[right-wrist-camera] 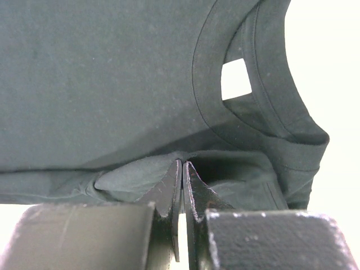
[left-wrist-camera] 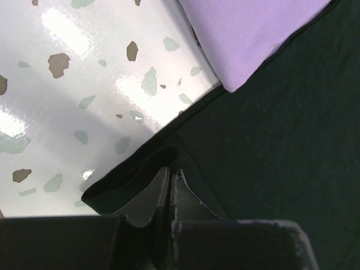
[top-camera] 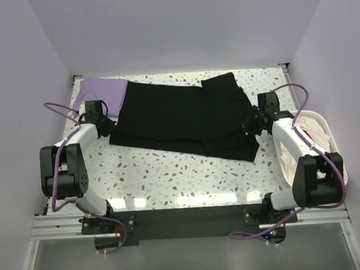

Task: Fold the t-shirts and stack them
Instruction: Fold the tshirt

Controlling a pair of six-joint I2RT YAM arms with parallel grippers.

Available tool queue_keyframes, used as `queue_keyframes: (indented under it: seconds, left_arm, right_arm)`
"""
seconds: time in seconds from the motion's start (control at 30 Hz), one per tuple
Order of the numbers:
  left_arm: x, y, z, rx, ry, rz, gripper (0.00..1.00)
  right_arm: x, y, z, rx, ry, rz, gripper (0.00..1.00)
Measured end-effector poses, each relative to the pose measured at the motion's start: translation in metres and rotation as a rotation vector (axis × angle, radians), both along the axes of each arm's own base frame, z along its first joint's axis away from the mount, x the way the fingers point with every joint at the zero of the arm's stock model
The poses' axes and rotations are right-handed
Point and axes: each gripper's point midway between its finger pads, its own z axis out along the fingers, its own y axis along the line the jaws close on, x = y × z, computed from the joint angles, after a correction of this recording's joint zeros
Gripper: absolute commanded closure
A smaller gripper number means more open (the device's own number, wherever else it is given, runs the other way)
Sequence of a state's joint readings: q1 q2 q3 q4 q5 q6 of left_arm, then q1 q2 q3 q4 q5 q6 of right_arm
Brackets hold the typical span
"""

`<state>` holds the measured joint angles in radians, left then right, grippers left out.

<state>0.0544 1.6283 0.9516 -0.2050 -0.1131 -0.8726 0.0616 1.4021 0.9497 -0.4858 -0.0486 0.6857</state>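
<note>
Pinching the matte black t-shirt point(top-camera: 179, 120), left fingers point(left-wrist-camera: 152, 197) and right fingers point(right-wrist-camera: 169, 191) clench its soft folds (lavender t-shirt point(top-camera: 101, 91) alongside).

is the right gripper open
No, the right gripper is closed, its fingers pinching a fold of the soft black cloth t-shirt.

I can read no words, numbers or brand marks anywhere in my views. The one label I see is a small white square tag point(right-wrist-camera: 236, 79) sewn inside the neck of the plain black cloth t-shirt point(right-wrist-camera: 112, 73), and its face shows blank to my right wrist camera. The speckled white table top point(left-wrist-camera: 84, 73) carries only coloured flecks, no print.
</note>
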Motion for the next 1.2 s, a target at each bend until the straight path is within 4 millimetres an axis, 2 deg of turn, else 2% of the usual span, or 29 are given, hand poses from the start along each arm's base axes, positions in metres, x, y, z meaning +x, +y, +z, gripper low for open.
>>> queue_keyframes:
  seconds: [0.3,0.67,1.1,1.2]
  left_arm:
    - [0.000,0.002,-0.013,-0.002,0.032,0.004,1.00]
    - [0.012,0.001,-0.007,-0.008,0.011,-0.002,1.00]
    - [0.014,-0.002,-0.016,-0.020,0.030,-0.011,1.00]
    - [0.016,-0.002,-0.015,-0.023,0.018,-0.015,0.96]
  right_arm:
    - [0.004,-0.004,0.001,0.021,-0.009,-0.009,1.00]
    - [0.008,-0.009,-0.008,0.026,0.005,-0.026,1.00]
    - [0.013,-0.010,-0.021,0.028,0.030,-0.032,1.00]
    - [0.014,-0.011,-0.025,0.027,0.037,-0.033,1.00]
